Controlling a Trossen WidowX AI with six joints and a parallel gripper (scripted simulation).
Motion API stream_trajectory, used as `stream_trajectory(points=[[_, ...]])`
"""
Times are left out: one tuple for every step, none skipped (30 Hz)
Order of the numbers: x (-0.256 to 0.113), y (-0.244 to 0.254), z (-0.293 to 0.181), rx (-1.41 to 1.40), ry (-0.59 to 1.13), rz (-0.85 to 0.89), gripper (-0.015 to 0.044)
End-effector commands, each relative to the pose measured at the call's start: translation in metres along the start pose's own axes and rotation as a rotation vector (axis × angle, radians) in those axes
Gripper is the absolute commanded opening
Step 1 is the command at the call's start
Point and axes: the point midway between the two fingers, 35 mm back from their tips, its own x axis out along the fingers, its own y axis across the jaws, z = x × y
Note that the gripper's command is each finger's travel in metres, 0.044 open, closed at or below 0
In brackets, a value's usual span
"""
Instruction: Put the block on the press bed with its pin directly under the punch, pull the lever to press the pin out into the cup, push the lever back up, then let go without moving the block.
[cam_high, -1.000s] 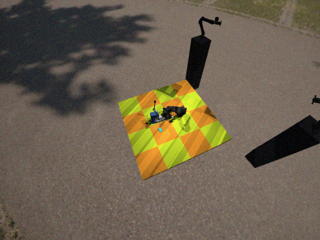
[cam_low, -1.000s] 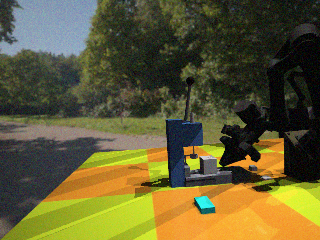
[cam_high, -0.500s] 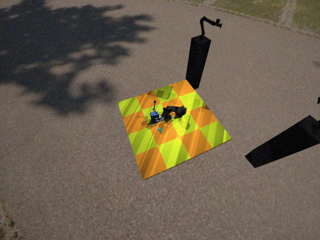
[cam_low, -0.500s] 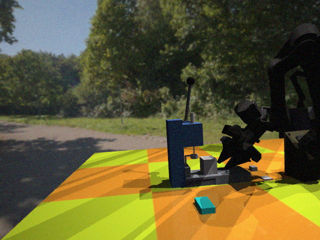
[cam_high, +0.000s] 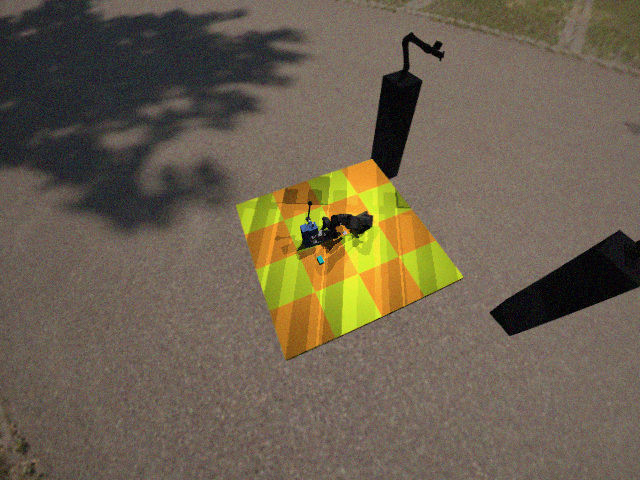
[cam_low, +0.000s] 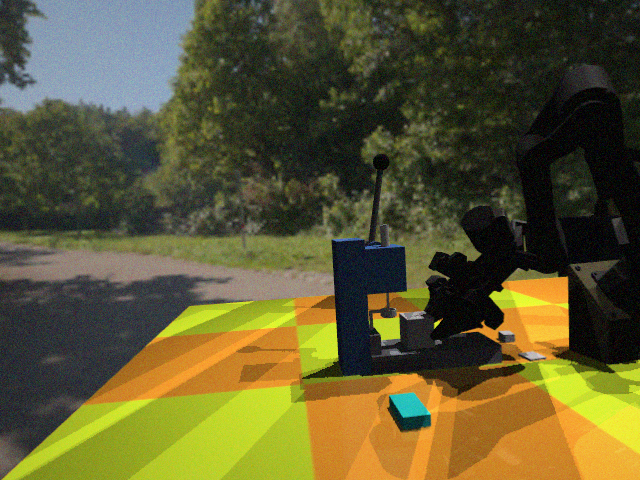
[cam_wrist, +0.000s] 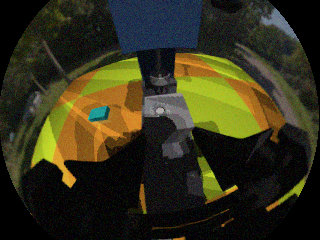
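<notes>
Claw (cam_low: 435, 310) (cam_wrist: 168, 134) apart; wrist view shows the pin (cam_wrist: 160, 110) atop the block (cam_low: 416, 330) (cam_wrist: 167, 104), exterior doesn't.

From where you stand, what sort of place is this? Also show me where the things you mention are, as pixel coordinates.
It looks like a park or similar outdoor spot: dense trees (cam_low: 268, 129), a strip of grass (cam_low: 289, 246), and a paved area (cam_high: 206, 335) with tree-like shadow across it.

matte black arm (cam_low: 535, 191), chunky angular tool (cam_high: 330, 235) (cam_low: 457, 294) (cam_wrist: 168, 134)
</notes>
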Motion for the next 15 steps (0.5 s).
stream_trajectory(points=[[0.0011,-0.0038,0.0008,0.005,-0.004,-0.004,0.03],[0.0011,-0.005,0.0008,0.005,-0.004,-0.004,0.03],[0.0011,-0.0061,0.0008,0.004,-0.004,-0.004,0.03],[0.001,-0.0072,0.0008,0.004,-0.004,-0.004,0.03],[0.001,-0.0084,0.0008,0.004,-0.004,-0.004,0.03],[0.001,-0.0097,0.0008,0.004,-0.004,-0.004,0.03],[0.001,-0.0109,0.0009,0.004,-0.004,-0.004,0.03],[0.0012,-0.0116,0.001,0.004,-0.005,-0.004,0.03],[0.0014,-0.012,0.0012,0.004,-0.005,-0.004,0.03],[0.0016,-0.0122,0.0013,0.004,-0.006,-0.004,0.03],[0.0019,-0.0122,0.0015,0.004,-0.007,-0.004,0.03],[0.0021,-0.0122,0.0017,0.004,-0.007,-0.004,0.03],[0.001,-0.0111,0.0021,0.007,-0.01,-0.007,0.03],[0.001,-0.0111,0.0021,0.007,-0.01,-0.007,0.03],[0.001,-0.0111,0.0021,0.007,-0.01,-0.007,0.03]])
